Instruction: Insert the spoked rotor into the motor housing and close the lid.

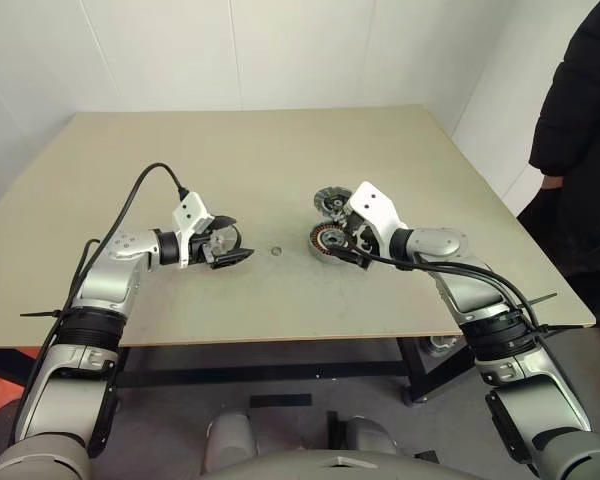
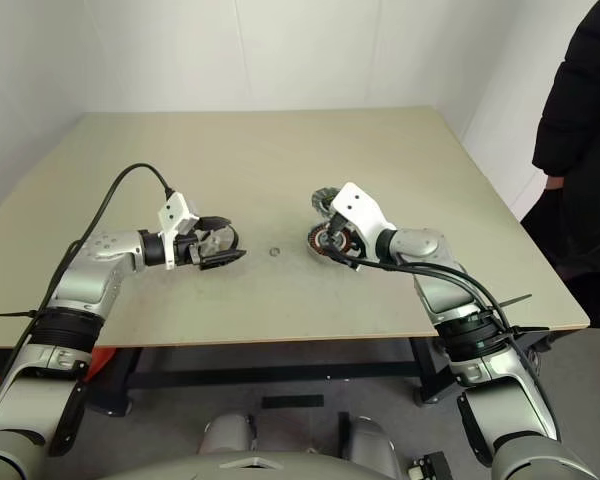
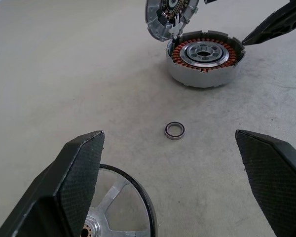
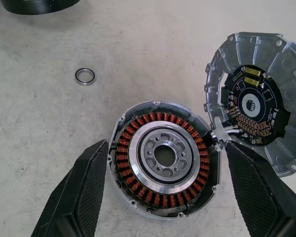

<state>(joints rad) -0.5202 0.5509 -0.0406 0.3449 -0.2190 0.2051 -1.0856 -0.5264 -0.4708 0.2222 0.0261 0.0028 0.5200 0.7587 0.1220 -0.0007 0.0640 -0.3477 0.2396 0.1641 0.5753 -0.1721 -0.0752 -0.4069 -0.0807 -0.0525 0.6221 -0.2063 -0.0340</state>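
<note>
The motor housing (image 4: 164, 157) lies flat on the table (image 1: 280, 150) directly between the spread fingers (image 4: 74, 197) of the right gripper (image 1: 342, 247); in the right wrist view one finger stands just beside its rim on either side, and contact with the rim cannot be told. Its copper windings ring a silvery hub with a dark central hole. The lid (image 4: 259, 101) stands tilted open at the housing's far edge, joined to it at one spot, its inner face showing a dark round circuit board.

The left gripper (image 1: 230, 247) hovers low over the table, well apart from the housing, its fingers (image 3: 64, 192) spread wide with nothing pinched between them. The spoked rotor (image 3: 116, 207) lies under and beside one of these fingers, with a dark rim and pale spokes; whether the finger touches it cannot be told. A small metal ring (image 3: 174, 130) rests on the table between the two grippers.

The left wrist view shows the rotor's spokes and hub close up, which the head views give only as a small grey shape by the gripper. The right wrist view gives the windings and the lid's board in detail.

The table is a plain beige-grey board on a dark frame, set against white walls. A person (image 1: 580, 150) in a dark coat stands at the table's right side
</note>
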